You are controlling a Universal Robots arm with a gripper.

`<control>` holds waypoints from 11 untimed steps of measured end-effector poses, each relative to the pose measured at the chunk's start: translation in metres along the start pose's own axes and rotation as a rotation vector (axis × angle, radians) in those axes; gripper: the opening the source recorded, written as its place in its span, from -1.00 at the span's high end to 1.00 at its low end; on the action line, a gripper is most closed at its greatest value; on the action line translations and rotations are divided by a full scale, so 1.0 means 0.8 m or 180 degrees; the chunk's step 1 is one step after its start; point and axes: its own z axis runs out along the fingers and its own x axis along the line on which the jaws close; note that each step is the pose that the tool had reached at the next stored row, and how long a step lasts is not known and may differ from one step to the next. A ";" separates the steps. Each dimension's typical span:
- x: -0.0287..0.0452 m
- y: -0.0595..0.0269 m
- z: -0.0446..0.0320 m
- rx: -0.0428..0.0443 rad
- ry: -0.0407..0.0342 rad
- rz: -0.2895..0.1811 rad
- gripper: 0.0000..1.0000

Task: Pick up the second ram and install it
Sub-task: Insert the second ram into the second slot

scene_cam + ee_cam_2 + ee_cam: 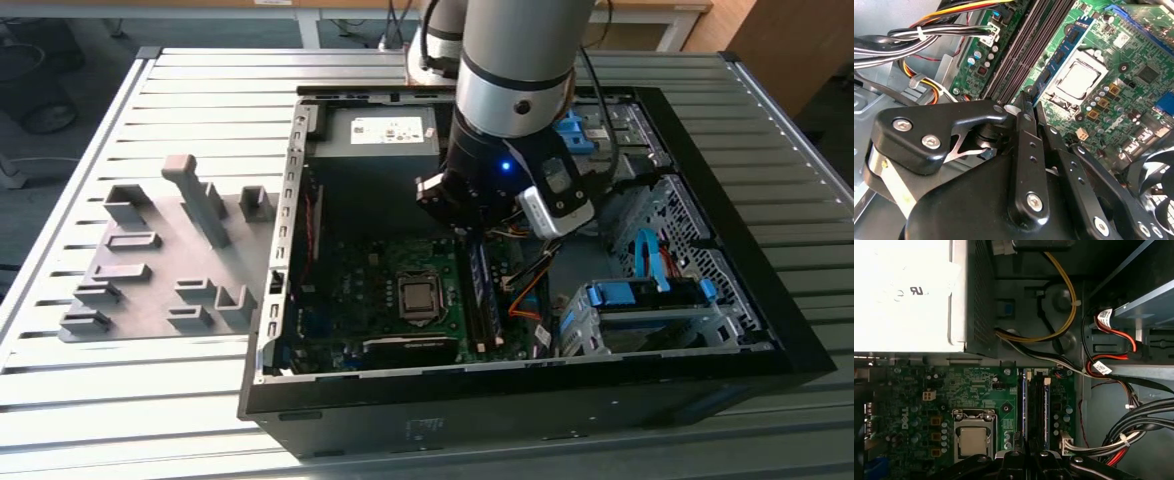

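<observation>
The thin blue-green circuit-board RAM stick (1024, 410) is held on edge over the black memory slots on the green motherboard (954, 390), beside the silver square processor (972, 440). The black gripper (1024, 102) has its fingers closed on the stick, inside the open black computer case (747, 300).

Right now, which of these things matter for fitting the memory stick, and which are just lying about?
Part of the job: the tool, poised over the memory slots; the ram stick held above them; the motherboard.
Just lying about: grey holder blocks; power supply; cable bundle; blue drive cage; processor.
</observation>
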 end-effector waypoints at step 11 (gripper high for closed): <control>-0.0019 -0.001 0.0153 0.0000 0.0000 0.0004 0.72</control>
